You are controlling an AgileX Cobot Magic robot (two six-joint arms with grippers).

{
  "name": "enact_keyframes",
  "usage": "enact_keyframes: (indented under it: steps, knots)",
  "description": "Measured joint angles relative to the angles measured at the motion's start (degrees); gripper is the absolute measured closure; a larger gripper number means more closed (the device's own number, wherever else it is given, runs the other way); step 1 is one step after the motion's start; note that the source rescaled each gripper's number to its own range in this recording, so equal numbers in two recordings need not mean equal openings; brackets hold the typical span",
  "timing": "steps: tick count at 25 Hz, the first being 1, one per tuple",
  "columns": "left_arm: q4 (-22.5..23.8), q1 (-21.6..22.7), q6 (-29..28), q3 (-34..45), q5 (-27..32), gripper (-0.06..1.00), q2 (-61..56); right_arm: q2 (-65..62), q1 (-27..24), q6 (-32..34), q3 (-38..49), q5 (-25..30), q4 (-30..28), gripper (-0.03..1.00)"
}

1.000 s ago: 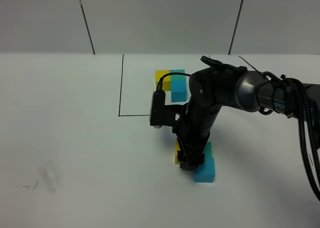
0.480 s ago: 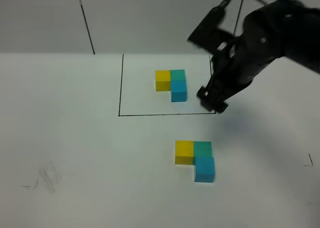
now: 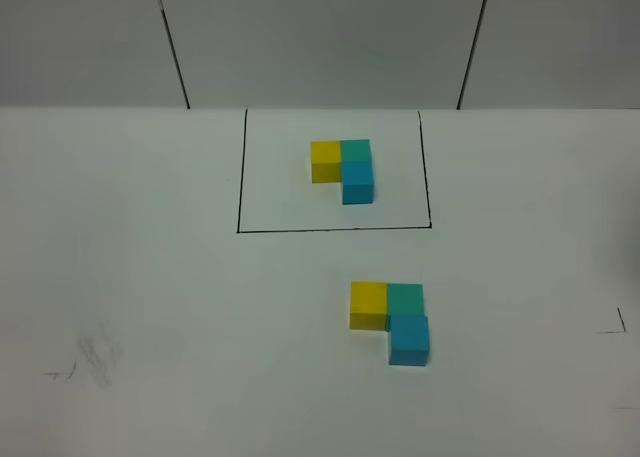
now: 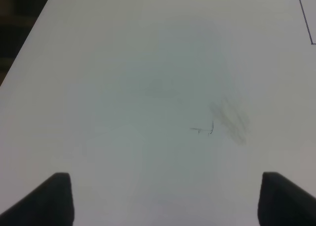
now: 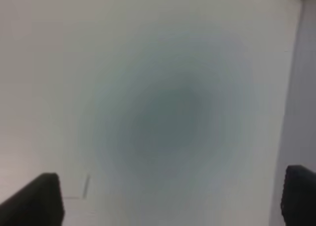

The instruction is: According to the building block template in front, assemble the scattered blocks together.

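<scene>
The building block template [image 3: 343, 169] sits inside a thin black outline [image 3: 239, 177] at the back middle of the table: yellow, teal-green and cyan-blue cubes joined in an L. Nearer the front lie the scattered blocks, touching in the same L: yellow [image 3: 368, 304], teal-green [image 3: 405, 298], cyan-blue [image 3: 409, 339]. Neither arm shows in the high view. In the left wrist view my left gripper [image 4: 165, 199] is open over bare table, nothing between its fingertips [image 4: 52, 196]. In the right wrist view my right gripper [image 5: 170, 199] is also open over bare table, its fingertips [image 5: 42, 196] far apart.
The white table [image 3: 150, 277] carries grey smudges [image 3: 95, 355] at the front left and small pen marks [image 3: 612, 327] at the right. A grey panelled wall [image 3: 320, 37] stands behind the table. The table's edge and a dark drop [image 4: 19, 18] show in the left wrist view.
My right arm has lifted off the front trio of blocks, swung up to the right and left the high view. Its jaws have opened. The blocks stay joined in an L.
</scene>
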Motion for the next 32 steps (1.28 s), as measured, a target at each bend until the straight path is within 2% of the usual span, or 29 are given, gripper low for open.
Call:
enact_keyframes:
  steps: [3, 6, 11, 16, 21, 26, 32]
  knots:
    - [0.0, 0.0, 0.0, 0.0, 0.0, 0.14, 0.0, -4.6, -4.7, -4.2, 0.6, 2.6, 0.0, 0.14]
    - [0.0, 0.0, 0.0, 0.0, 0.0, 0.14, 0.0, -11.3, -6.2, -5.4, 4.1, 2.8, 0.2, 0.14]
    - [0.0, 0.0, 0.0, 0.0, 0.0, 0.14, 0.0, -26.2, -6.2, -5.8, 16.2, -2.0, 1.5, 0.15]
    - [0.0, 0.0, 0.0, 0.0, 0.0, 0.14, 0.0, -40.5, -2.7, -4.6, 26.3, -6.2, 2.0, 0.15]
    - [0.0, 0.0, 0.0, 0.0, 0.0, 0.14, 0.0, -51.1, 1.2, -0.1, 31.5, -2.0, 6.2, 0.15]
    - [0.0, 0.0, 0.0, 0.0, 0.0, 0.14, 0.0, -62.7, 1.6, 1.5, 35.6, 0.1, 9.0, 0.15]
    - [0.0, 0.0, -0.1, 0.0, 0.0, 0.14, 0.0, -77.6, 1.6, 4.5, 41.5, 0.4, 9.4, 0.15]
